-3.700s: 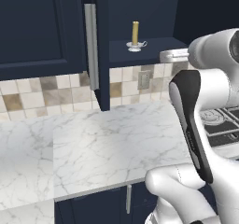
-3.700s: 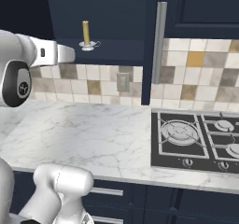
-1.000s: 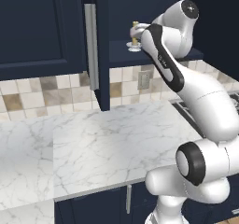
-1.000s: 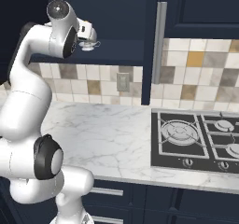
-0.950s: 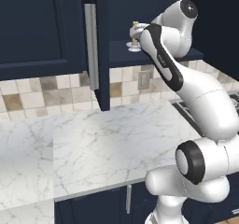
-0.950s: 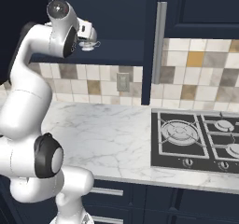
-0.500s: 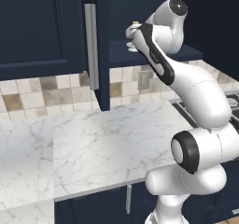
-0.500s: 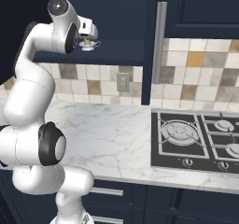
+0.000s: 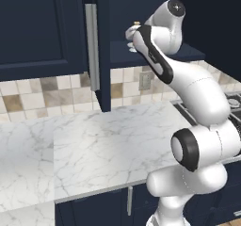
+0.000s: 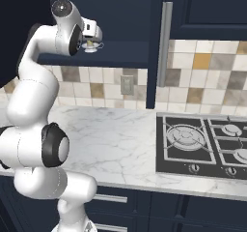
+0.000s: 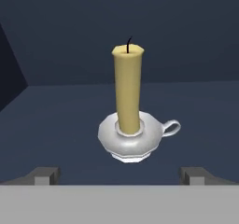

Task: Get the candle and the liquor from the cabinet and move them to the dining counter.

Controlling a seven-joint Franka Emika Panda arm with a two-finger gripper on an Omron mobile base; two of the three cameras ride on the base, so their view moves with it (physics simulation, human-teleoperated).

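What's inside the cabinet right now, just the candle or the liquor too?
On the cabinet shelf, the candle stands upright in its white holder, ahead of the open gripper. No bottle is visible; the arm hides part of the shelf in both base views.

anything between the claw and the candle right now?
Nothing visible. In the hand view the candle stands upright in its holder on the bare cabinet shelf, straight ahead of the open claw, with clear shelf between.

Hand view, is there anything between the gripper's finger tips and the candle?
Nothing: in the hand view only bare cabinet shelf lies between the open gripper and the candle.
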